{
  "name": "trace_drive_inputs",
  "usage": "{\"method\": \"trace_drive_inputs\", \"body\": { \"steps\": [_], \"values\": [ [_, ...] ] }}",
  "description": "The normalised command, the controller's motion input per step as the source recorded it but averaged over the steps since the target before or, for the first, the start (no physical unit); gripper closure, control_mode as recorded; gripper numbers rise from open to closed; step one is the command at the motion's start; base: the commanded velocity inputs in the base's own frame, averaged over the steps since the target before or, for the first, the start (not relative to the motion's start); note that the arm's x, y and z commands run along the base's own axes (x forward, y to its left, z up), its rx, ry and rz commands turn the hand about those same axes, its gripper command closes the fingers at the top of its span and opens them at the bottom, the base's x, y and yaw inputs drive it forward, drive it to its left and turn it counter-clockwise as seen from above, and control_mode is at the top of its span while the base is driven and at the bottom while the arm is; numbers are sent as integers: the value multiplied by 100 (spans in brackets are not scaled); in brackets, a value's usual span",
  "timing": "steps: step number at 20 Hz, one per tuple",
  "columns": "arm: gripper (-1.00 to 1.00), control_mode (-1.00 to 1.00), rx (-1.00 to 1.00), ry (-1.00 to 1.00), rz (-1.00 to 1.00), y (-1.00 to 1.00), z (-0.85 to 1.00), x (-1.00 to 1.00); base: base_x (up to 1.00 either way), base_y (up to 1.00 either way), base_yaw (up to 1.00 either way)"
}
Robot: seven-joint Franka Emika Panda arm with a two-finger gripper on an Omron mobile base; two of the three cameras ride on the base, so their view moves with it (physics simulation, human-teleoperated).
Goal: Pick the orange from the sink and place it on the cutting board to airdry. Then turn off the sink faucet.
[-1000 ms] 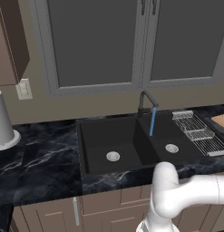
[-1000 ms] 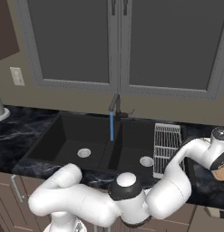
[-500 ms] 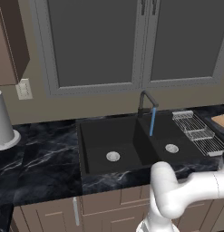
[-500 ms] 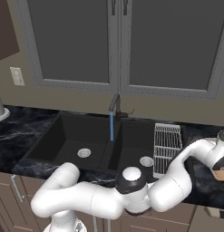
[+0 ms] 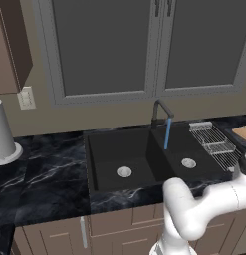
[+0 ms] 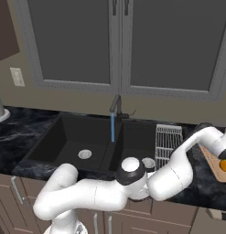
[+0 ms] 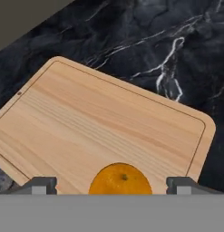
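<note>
1. Gripper [image 7: 112,185] hangs over the cutting board [image 7: 109,131]; fingertips spread wide, clear of the orange [image 7: 120,179] on either side, gripping nothing.
2. Orange sits on the board between the fingertips.
3. Sink faucet [image 5: 162,112] runs a blue stream into the sink [image 5: 144,155].

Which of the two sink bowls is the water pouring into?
Neither one clearly; the water comes down on the divider between the two basins. The blue stream from the faucet falls there, not down in the right-hand basin.
</note>
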Motion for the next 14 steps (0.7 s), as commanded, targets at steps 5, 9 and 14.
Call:
{"method": "trace_drive_inputs", "body": {
  "steps": [5, 9, 14],
  "values": [
    [-100, -100, 2, 0, 8, 24, 37, -3, 0, 0, 0],
    [-100, -100, 0, -9, 12, 26, 19, -33, 0, 0, 0],
    [-100, -100, 0, -8, 23, 74, 32, -61, 0, 0, 0]
  ]
}}
